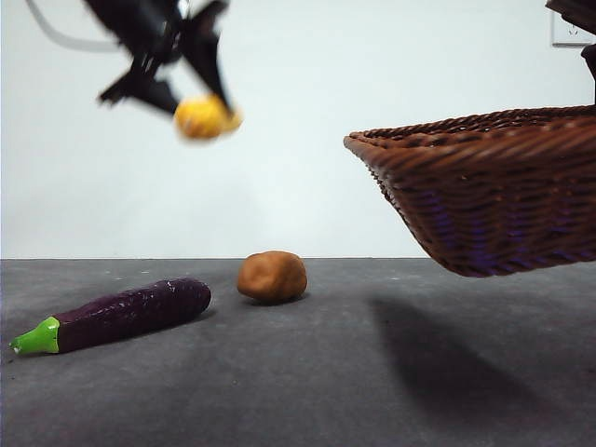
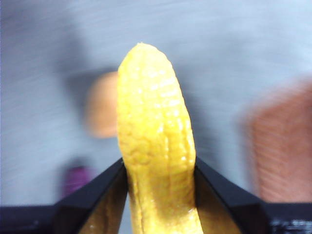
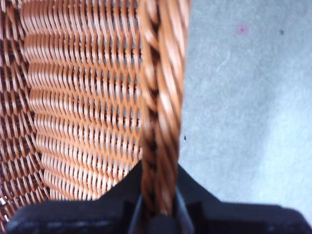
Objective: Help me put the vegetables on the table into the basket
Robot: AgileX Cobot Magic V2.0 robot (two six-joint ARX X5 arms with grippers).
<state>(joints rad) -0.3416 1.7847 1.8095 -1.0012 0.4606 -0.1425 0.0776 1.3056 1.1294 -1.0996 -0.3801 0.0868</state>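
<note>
Dark grey bench [image 1: 298, 391]: hard, light, bumpy corn [image 2: 156, 146] is clamped mid-length by left hand [image 2: 158, 195]; basket [image 1: 494, 186] rim is pinched by right hand [image 3: 158, 204].

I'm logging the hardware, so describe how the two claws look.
Left claw: two matte black fingers, flat and angular, tapering like wedges; the front view shows black linkages and a thin dark cable looping behind. Right claw: the same matte black, blocky body. No markings show.

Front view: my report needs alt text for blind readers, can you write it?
The left gripper holds a yellow piece in the air at upper left, while the basket hangs tilted at right. An eggplant and potato lie on the table.
</note>
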